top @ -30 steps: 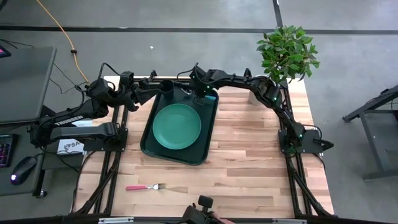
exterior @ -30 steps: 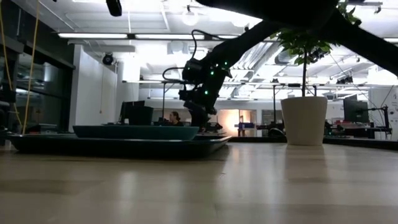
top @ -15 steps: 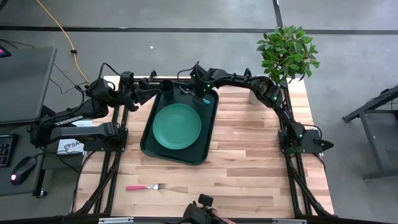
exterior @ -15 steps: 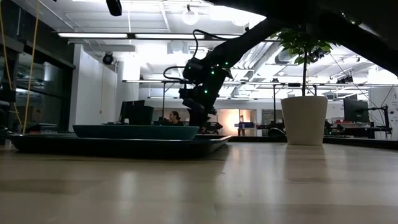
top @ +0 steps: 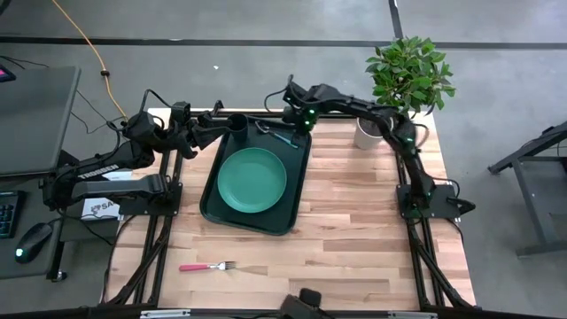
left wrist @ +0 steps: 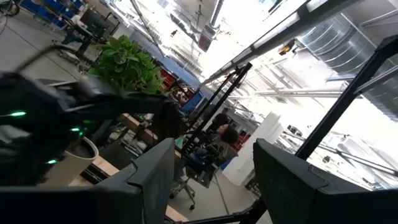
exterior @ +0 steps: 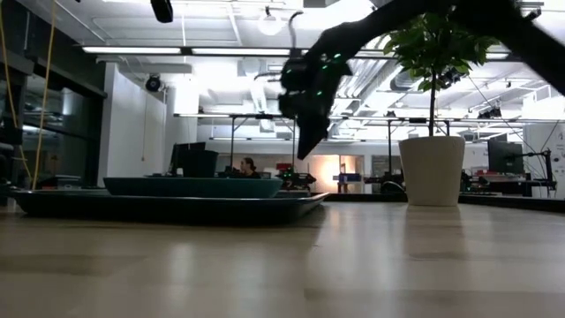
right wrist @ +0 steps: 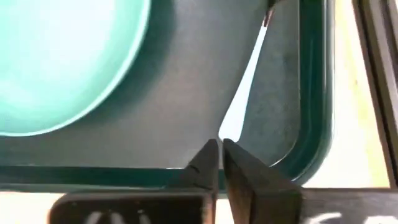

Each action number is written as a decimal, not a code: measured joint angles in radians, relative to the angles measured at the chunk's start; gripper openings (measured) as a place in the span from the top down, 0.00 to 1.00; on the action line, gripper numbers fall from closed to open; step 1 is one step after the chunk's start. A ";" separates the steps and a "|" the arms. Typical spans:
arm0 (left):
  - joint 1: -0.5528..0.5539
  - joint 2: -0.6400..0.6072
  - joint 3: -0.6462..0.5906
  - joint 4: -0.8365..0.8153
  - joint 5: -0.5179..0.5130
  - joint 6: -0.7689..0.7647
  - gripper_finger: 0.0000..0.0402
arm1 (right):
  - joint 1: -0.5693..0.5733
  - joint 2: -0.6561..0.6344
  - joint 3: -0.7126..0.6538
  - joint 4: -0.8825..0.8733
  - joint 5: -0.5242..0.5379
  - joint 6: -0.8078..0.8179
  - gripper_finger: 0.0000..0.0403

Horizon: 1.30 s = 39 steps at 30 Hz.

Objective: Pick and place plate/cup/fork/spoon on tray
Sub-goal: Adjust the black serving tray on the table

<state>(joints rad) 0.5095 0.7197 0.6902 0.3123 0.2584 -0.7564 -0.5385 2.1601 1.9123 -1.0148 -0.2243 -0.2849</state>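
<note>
Your right pincer (top: 292, 113) had lifted clear, fingers nearly closed on nothing, leaving the slim blue-handled spoon (top: 282, 136) lying in the dark green rectangular tray (top: 297, 190) near the worktop's far edge; the pink-handled fork (top: 205, 266) remained.

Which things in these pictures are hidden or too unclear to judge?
- Cup: high view, partly under the left gripper; grip unclear.
- Spoon: right wrist view, bowl cut off by the edge.
- Fork: high view, tines too small.
- Tray: low view, inside hidden by its rim.
</note>
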 joint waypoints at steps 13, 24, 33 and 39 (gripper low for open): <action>0.000 0.000 0.000 0.000 0.000 0.034 0.50 | 0.161 -0.301 -0.697 0.704 0.073 0.386 1.00; 0.000 0.000 0.000 0.000 -0.001 0.034 0.50 | 0.264 -0.249 -0.701 0.606 0.121 0.390 1.00; 0.000 0.002 0.000 0.000 -0.004 0.034 0.50 | 0.295 -0.250 -0.700 0.478 0.149 0.321 1.00; 0.000 0.003 0.000 0.000 -0.005 0.034 0.50 | 0.280 -0.264 -0.700 0.336 0.153 0.207 1.00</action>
<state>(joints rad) 0.5098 0.7223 0.6901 0.3120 0.2539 -0.7223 -0.2584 1.8963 1.2125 -0.6791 -0.0711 -0.0779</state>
